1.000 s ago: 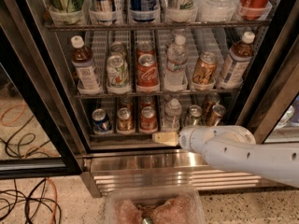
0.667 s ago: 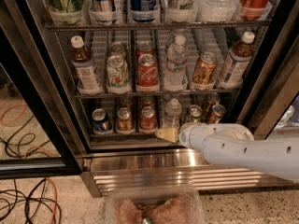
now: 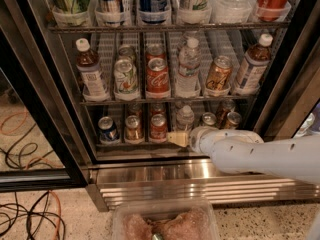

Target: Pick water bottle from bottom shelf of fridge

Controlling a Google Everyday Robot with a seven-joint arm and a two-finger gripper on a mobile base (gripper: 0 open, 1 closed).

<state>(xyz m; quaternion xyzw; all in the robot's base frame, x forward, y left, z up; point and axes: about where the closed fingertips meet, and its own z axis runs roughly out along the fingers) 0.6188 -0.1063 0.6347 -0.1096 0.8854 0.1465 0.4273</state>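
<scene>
Camera view. Entry: my gripper (image 3: pixel 176 138), at the front edge of the bottom shelf (image 3: pixel 131 145) of the fridge (image 3: pixel 150 175), just below the water bottle (image 3: pixel 185 118). How wide it stands: I cannot tell.

Handling, as I judge it: rise to the ribbed body and straddle it squarely, clear of neighbouring cans.

Front-row count on this shelf:
- water bottle, one
- blue can (image 3: pixel 107 129), one
- red can (image 3: pixel 158 127), one

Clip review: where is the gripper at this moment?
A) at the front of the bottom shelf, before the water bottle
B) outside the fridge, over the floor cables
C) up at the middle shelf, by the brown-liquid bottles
A: the gripper is at the front edge of the bottom shelf, low before the water bottle, which stands between a red can and a silver can.
</scene>
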